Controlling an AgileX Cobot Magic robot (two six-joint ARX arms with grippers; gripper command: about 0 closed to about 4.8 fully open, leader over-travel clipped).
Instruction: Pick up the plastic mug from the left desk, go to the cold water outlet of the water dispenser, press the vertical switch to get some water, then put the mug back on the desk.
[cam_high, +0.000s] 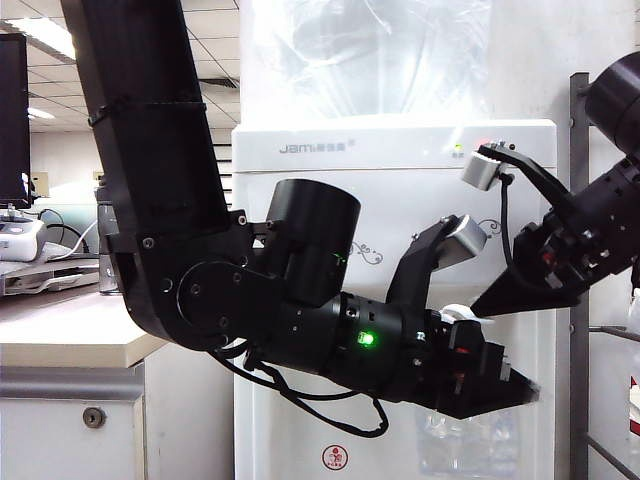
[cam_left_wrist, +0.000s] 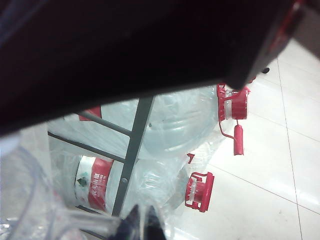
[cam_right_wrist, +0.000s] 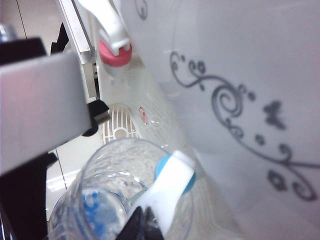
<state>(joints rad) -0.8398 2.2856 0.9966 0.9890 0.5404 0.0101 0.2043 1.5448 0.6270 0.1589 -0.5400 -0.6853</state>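
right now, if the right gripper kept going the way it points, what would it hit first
Probably the vertical switch of the cold water outlet: the right gripper, shut, has its tips at that lever, above the plastic mug. Contact is unclear.

Clear rippled plastic mug (cam_right_wrist: 120, 195), glossy white water dispenser (cam_right_wrist: 240, 60) front, matt black left gripper (cam_high: 500, 385).

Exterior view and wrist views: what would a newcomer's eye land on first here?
The big black left arm fills the middle of the exterior view, its left gripper holding the plastic mug under the cold water outlet. The right gripper, jaws shut, sits at the vertical switch before the water dispenser.
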